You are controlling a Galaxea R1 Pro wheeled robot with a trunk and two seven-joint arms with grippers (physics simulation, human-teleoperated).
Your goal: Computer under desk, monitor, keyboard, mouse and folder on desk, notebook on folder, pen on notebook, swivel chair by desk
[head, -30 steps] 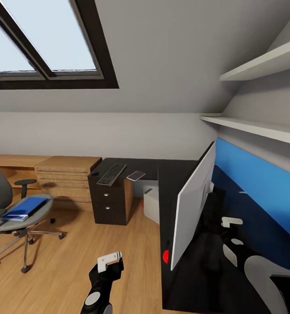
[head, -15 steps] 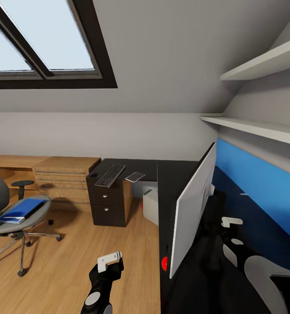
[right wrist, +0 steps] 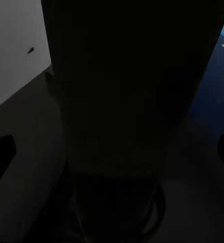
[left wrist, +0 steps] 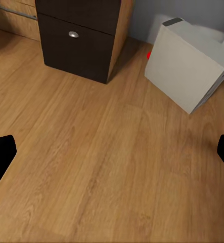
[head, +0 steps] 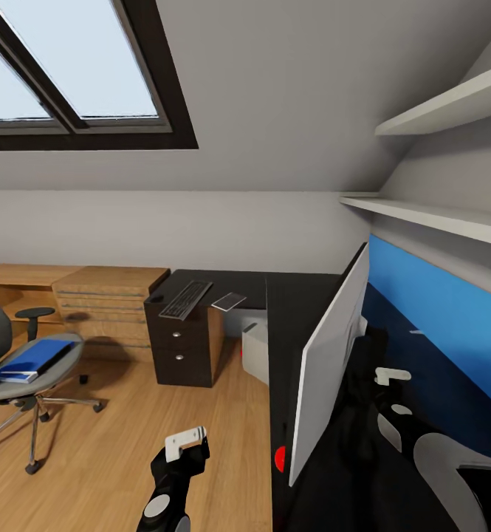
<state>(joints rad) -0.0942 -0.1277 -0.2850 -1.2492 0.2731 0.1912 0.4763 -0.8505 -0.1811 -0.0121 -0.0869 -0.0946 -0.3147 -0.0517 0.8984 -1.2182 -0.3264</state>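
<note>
Monitor (head: 330, 362) upright on desk (head: 293, 295), keyboard (head: 179, 298) and notebook (head: 229, 300) on its far wing, computer (left wrist: 188, 66) beneath; folder (head: 31, 360) lies on chair (head: 23, 373), apparently the next pickup, calling for a drive leftward; left gripper (left wrist: 112, 157) spread and empty, right gripper's (right wrist: 112, 152) opening cannot be told

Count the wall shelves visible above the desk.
2. The upper shelf is high on the right wall; the lower shelf runs beneath it, just above the blue wall panel. More may lie beyond the frame.
</note>
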